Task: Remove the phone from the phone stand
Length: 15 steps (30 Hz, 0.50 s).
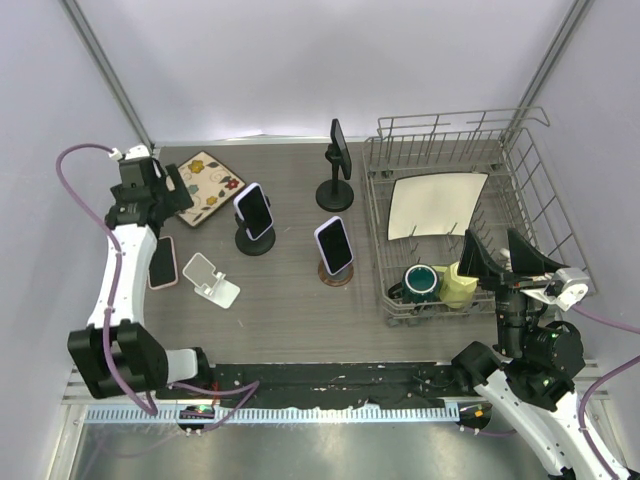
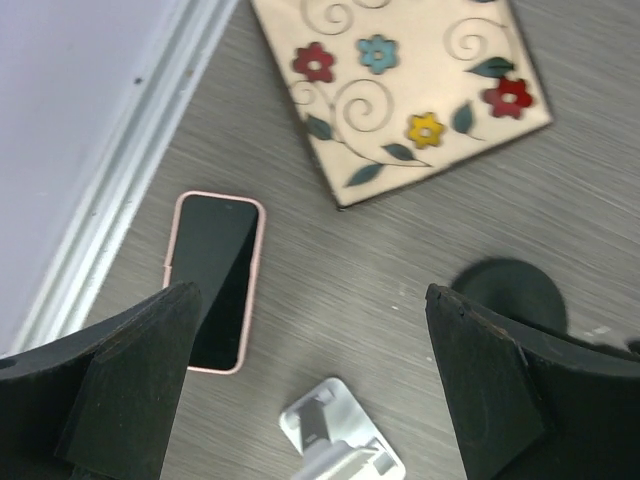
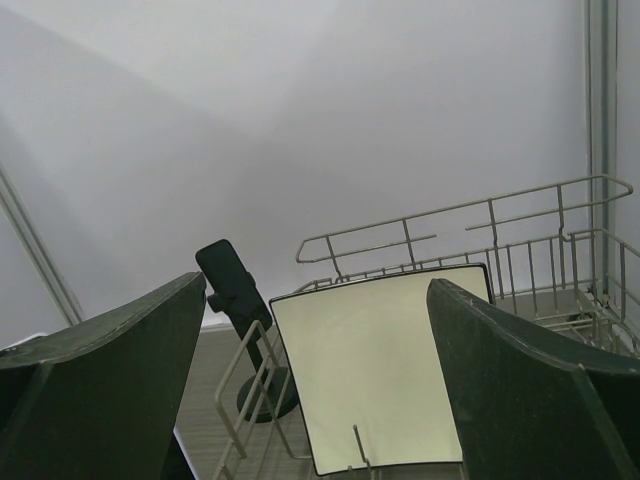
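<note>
A pink-cased phone (image 1: 163, 262) lies flat on the table near the left edge; it also shows in the left wrist view (image 2: 215, 280). Beside it stands an empty white phone stand (image 1: 212, 281), also in the left wrist view (image 2: 340, 440). A lavender-cased phone (image 1: 254, 212) leans on a black round stand. Another lavender-cased phone (image 1: 334, 246) rests on a brown round stand. A black phone (image 1: 341, 150) sits on a tall black stand. My left gripper (image 1: 178, 190) is open and empty, raised above the pink phone and white stand (image 2: 310, 380). My right gripper (image 1: 500, 257) is open and empty over the dish rack's front (image 3: 315, 380).
A floral tile (image 1: 206, 186) lies at the back left, under the left gripper's reach (image 2: 400, 90). A wire dish rack (image 1: 530, 170) fills the right side, holding a white square plate (image 1: 435, 205), a green mug (image 1: 422, 283) and a yellow cup (image 1: 458, 287).
</note>
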{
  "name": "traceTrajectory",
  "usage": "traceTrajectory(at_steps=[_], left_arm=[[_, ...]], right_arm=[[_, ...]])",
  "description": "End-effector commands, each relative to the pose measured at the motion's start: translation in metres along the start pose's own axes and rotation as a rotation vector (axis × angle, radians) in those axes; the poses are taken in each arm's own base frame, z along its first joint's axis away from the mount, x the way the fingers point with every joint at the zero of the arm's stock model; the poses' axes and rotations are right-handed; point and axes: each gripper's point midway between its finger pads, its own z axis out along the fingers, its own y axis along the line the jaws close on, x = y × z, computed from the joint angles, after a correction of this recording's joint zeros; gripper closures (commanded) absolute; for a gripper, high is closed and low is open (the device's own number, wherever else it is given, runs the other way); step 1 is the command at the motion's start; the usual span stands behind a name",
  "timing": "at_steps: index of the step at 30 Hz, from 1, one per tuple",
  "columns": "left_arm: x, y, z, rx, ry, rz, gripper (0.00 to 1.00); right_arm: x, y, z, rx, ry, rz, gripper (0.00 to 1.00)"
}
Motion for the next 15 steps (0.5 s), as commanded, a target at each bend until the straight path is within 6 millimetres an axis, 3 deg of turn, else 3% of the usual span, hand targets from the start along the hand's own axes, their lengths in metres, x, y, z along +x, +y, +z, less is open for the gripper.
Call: traceTrajectory(at_steps=[1,5,11,15], left_arm=[[0.008,-0.036,-0.027,0.181,-0.041,-0.032,0.0],[0.028,-0.043,-0.052,0.221,-0.042,-0.034,0.0],[0.087,-0.038,-0.062,0.18,0.016,-0.126,0.0],[0.104,-0.036,-0.066,0.176,0.016,-0.177,0.0]], right_arm=[[-0.012,0.002,0.001,-0.012,-0.039,0.002,0.02],[-0.011,0.0,0.001,-0.002,-0.039,-0.004,0.02],[-0.012,0.001,0.001,-0.009,-0.041,0.003,0.02],[-0.011,0.001,0.001,-0.009,-0.039,0.003,0.02]])
